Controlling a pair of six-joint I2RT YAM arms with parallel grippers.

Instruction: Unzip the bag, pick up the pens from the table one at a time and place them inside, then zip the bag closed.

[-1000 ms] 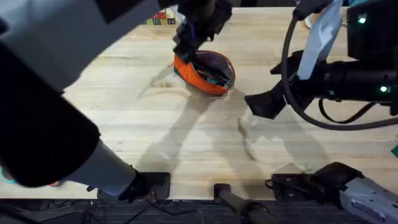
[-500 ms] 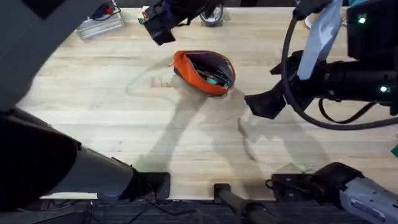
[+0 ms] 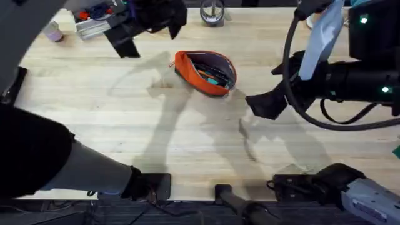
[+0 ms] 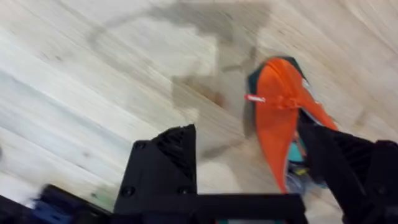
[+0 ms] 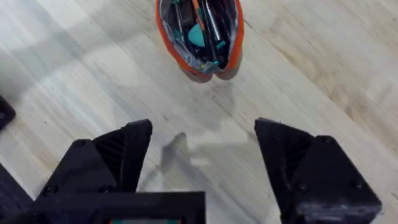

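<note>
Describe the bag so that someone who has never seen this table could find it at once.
On the light wooden table, look at the far middle part, between the two arms. There lies the bag, a soft orange pouch with a dark zipper edge, gaping open so that orange and teal items show inside. It is the only bright orange thing lying on the bare planks, and neither gripper touches it.

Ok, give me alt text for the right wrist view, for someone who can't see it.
The orange bag lies unzipped on the wooden table, with pens and teal-coloured items visible inside. The right gripper hovers open over bare table short of it, holding nothing.
</note>
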